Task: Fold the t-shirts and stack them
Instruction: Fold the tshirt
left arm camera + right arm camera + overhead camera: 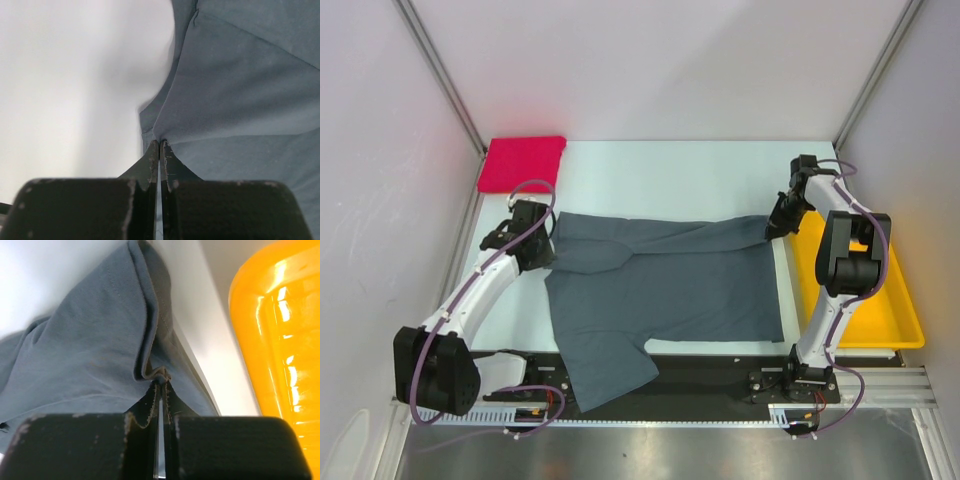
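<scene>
- Top view: the grey t-shirt lies spread on the white counter, soft and rumpled. Its far edge is doubled over in a band, and one short sleeve juts out at its near-left.
- The left tool is at that shirt's far-left corner and the right tool at its far-right corner.
- The red t-shirt, a flat, neat rectangle, sits beyond the grey shirt's far-left corner, apart from it. The glossy yellow tray lies just beside the grey shirt's right edge.
- Left wrist: the left tool has its black, scuffed jaws pressed together, nipping a fold of the grey t-shirt. The cloth is matte, with one seam showing.
- Right wrist: the right tool is clamped on a bunched hem of the grey t-shirt, where stitch lines are visible. The shiny plastic yellow tray is to the shirt's right.
</scene>
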### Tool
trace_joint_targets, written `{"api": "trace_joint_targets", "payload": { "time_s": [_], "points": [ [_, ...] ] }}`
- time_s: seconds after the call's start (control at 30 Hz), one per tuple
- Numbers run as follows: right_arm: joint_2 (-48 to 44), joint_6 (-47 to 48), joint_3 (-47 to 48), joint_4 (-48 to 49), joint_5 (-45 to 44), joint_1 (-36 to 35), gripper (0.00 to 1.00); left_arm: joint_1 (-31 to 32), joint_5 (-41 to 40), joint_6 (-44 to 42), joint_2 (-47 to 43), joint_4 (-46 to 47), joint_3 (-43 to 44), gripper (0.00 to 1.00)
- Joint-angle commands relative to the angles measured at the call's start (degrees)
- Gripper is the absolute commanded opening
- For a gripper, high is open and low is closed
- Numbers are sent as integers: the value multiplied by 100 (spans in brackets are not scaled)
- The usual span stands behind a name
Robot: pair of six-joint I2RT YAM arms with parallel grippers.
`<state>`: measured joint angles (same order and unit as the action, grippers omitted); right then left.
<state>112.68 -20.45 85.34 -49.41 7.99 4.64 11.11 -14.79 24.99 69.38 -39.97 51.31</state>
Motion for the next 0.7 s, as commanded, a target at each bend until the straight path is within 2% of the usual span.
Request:
{"api": "trace_joint_targets", "payload": {
  "time_s": [0.0, 0.67],
  "points": [
    [-335, 94, 264, -104, -43, -69, 0, 14, 19, -65, 5, 77, -42, 0],
    [-493, 199, 229, -148, -439, -51, 0, 14, 107, 93, -4, 226, -323, 0]
  ]
}}
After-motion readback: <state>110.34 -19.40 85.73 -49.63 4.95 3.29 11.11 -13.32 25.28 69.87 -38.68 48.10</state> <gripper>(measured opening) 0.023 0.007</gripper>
